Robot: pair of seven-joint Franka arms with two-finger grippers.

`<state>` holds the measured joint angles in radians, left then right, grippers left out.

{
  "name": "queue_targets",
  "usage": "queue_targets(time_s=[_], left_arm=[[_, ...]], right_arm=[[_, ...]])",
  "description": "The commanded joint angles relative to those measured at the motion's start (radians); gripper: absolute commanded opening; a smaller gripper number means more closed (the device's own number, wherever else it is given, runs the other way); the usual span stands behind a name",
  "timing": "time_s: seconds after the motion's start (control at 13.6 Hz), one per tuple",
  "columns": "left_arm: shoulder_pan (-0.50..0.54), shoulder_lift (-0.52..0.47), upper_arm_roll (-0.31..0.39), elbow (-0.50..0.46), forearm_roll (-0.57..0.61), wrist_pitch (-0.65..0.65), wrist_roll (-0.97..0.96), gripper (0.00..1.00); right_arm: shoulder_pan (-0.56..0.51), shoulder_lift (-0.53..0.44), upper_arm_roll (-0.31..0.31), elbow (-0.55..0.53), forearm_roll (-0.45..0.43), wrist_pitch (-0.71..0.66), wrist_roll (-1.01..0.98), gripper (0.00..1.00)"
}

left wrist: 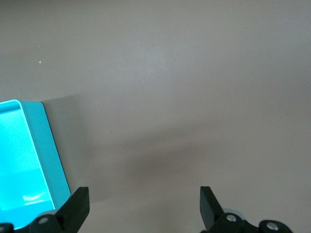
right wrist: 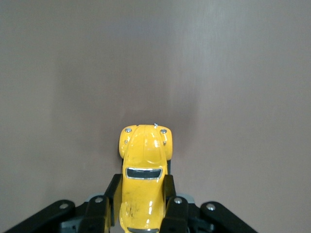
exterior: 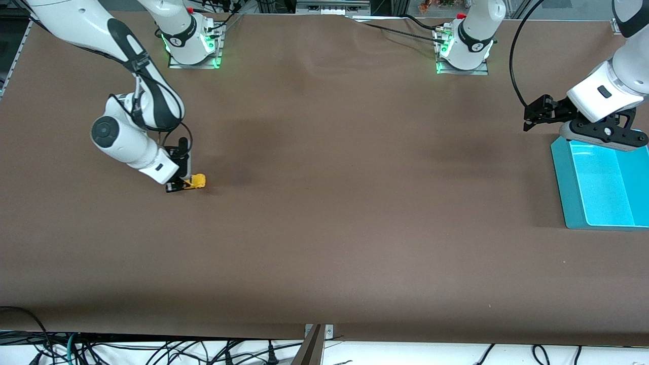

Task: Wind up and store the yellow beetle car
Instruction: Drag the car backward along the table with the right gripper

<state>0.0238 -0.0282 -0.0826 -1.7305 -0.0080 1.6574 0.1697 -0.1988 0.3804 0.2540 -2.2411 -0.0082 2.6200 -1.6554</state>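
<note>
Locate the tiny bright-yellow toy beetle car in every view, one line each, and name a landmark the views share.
Front view: the tiny bright-yellow toy beetle car sits on the table toward the right arm's end, clamped in the right gripper.
Left wrist view: not in it; only the open left gripper and the turquoise plastic bin.
Right wrist view: low centre, between the fingers.
Shared landmark: the brown table surface.

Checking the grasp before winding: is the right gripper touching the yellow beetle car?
Touching: the right wrist view shows the right gripper clamped against both sides of the yellow beetle car.
</note>
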Motion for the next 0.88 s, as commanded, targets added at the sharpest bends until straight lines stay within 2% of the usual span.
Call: queue_targets(time_s=[0.0, 0.37, 0.59, 0.66, 0.74, 0.81], left_arm=[[0.004, 0.008, -0.005, 0.022, 0.016, -0.019, 0.011, 1.0], [0.004, 0.008, -0.005, 0.022, 0.016, -0.019, 0.011, 1.0], [0.005, 0.008, -0.005, 0.022, 0.016, -0.019, 0.011, 1.0], [0.005, 0.008, -0.005, 0.022, 0.016, -0.019, 0.011, 1.0], [0.005, 0.008, -0.005, 0.022, 0.016, -0.019, 0.011, 1.0], [0.005, 0.008, -0.005, 0.022, 0.014, -0.019, 0.011, 1.0]], right_arm=[[-0.069, 0.049, -0.012, -0.006, 0.002, 0.043, -0.101, 0.05], [-0.23, 0.063, -0.024, -0.003, 0.002, 0.04, -0.263, 0.07], [-0.269, 0.064, -0.024, 0.001, 0.002, 0.029, -0.27, 0.08], [-0.269, 0.063, -0.024, 0.005, 0.002, 0.017, -0.265, 0.1], [-0.269, 0.061, -0.022, 0.009, 0.002, 0.012, -0.256, 0.19], [-0.269, 0.061, -0.022, 0.011, 0.002, 0.011, -0.254, 0.21]])
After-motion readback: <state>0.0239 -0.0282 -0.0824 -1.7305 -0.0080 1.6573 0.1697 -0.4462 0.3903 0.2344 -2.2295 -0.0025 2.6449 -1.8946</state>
